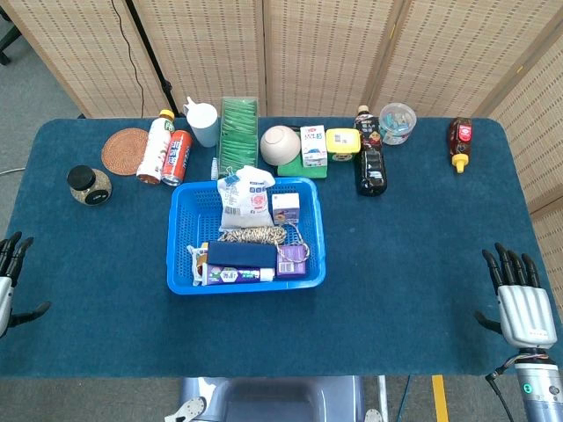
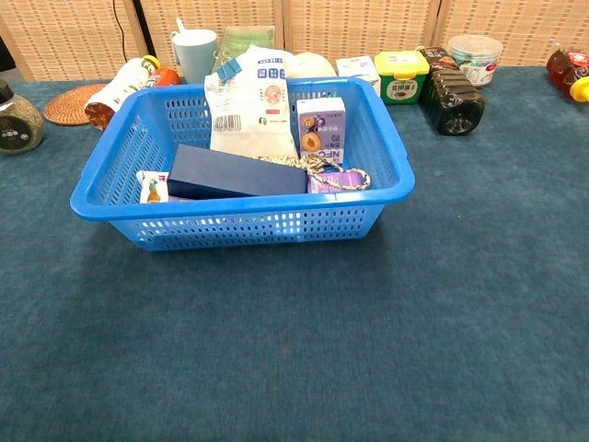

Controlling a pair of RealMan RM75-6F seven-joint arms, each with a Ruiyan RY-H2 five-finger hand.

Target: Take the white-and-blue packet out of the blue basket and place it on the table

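Both hands rest empty with fingers spread, right hand (image 1: 525, 309) at 4 o'clock, left hand (image 1: 10, 283) at 8. White-and-blue soft plastic packet (image 2: 250, 115) leans upright at the blue slotted plastic basket's (image 2: 239, 224) 12 o'clock wall; probably light, crinkly, slippery. Pinch its clipped top.

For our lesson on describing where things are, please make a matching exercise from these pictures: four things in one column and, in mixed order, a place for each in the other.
Things
1. white-and-blue packet
2. dark blue box
3. round woven mat
4. right hand

Places
A. near the table's front right edge
B. far left of the table, beside the bottles
C. leaning at the back of the blue basket
D. lying flat at the front of the basket

Pairs: 1-C, 2-D, 3-B, 4-A
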